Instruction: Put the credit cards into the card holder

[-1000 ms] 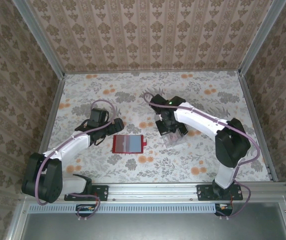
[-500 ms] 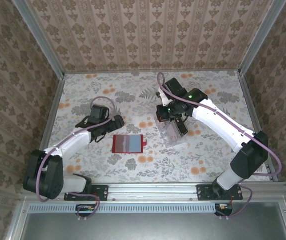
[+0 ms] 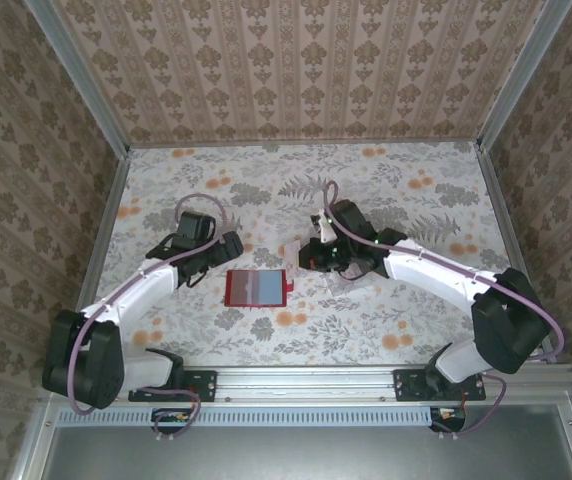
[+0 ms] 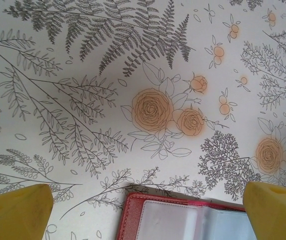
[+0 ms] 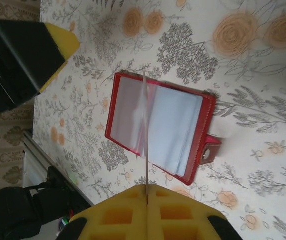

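The red card holder [image 3: 256, 288] lies open on the floral table, its greyish clear pockets facing up [image 5: 158, 130]. My right gripper [image 3: 312, 254] is shut on one of the credit cards [image 5: 146, 150]. The card shows edge-on as a thin line that reaches out over the middle fold of the holder. In the top view the card [image 3: 295, 251] looks pale and hangs just above the holder's right end, by the clasp [image 5: 209, 152]. My left gripper [image 3: 229, 246] stands open just beyond the holder's far left corner [image 4: 183, 220], its yellow fingertips [image 4: 18, 210] wide apart with nothing between them.
A clear plastic tray [image 3: 341, 280] lies partly under my right arm, right of the holder. Patterned walls close off the table on three sides, and a metal rail [image 3: 306, 382] runs along the near edge. One finger of my left gripper [image 5: 58, 42] is near the holder.
My right arm has swung left from the clear tray and risen a little on its way toward the holder, carrying the card. My left arm has hardly moved and stays open.
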{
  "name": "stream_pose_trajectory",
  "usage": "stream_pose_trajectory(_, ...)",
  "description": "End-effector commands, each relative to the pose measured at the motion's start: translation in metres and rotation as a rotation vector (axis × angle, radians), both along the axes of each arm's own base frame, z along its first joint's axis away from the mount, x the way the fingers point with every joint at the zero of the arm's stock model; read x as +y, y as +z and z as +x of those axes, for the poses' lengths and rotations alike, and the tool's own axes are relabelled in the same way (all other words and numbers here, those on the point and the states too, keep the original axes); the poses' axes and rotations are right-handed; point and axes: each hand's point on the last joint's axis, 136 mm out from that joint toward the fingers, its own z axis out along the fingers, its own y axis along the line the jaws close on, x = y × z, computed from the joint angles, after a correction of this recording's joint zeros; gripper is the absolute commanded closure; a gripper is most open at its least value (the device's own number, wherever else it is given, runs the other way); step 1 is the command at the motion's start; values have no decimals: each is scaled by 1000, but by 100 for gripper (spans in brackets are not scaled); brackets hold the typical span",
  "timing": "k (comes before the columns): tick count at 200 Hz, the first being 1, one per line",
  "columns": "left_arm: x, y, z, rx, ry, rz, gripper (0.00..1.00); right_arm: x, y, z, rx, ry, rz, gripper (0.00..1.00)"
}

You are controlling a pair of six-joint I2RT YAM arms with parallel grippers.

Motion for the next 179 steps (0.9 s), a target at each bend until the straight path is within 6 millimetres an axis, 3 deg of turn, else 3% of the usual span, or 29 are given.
stream_pose_trajectory(1,11,2,-5,-3,7,46,0,21,22,10,-89,-63,125,100)
stream_pose_trajectory(88,30,-6,-26,20,29,106,0,78,-29,1,-95,-82,99,100)
stream_pose_trajectory(148,29,-9,-29,29,22,106,0,88,-69,-6,-41,-50,62,100)
stream_pose_trajectory(179,29,-9,-31,32,15,105,0,83,-88,-10,-18,-42,19,100)
